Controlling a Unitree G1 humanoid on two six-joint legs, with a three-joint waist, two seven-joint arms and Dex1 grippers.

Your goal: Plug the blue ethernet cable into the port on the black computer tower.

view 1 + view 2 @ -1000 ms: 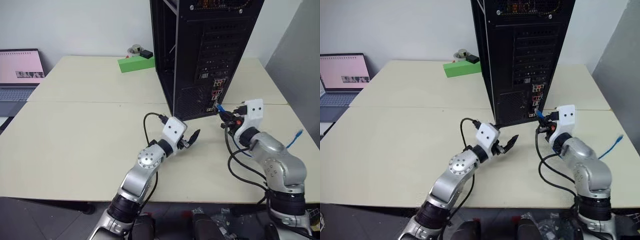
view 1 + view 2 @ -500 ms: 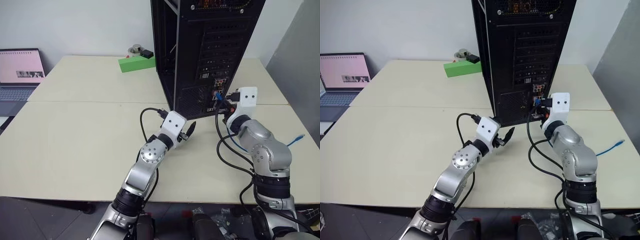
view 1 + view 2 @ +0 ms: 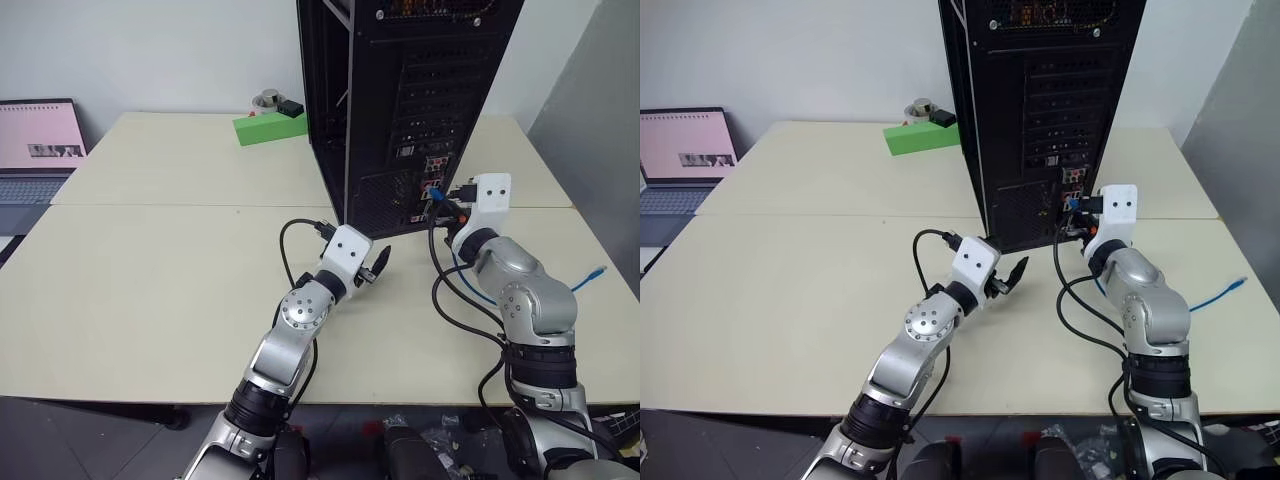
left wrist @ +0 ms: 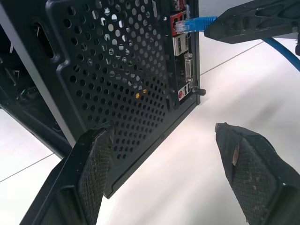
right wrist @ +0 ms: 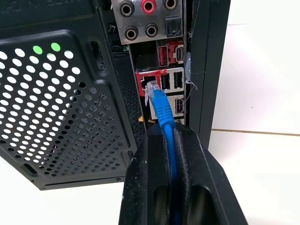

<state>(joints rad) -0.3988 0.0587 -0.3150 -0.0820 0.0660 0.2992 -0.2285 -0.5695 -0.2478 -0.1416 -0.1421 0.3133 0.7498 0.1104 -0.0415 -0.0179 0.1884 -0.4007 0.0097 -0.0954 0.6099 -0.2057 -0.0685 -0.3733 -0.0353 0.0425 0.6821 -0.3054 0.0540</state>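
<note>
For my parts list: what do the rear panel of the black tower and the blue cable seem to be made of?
The black computer tower: it looks like thin sheet metal with matte black paint; round holes are punched through it in rows. The blue ethernet cable: glossy blue jacket, probably soft plastic or rubber, ending in a clear hard-plastic plug.

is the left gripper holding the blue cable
No, the left gripper stands open and empty near the black computer tower, while the right gripper is shut on the blue ethernet cable.
</note>
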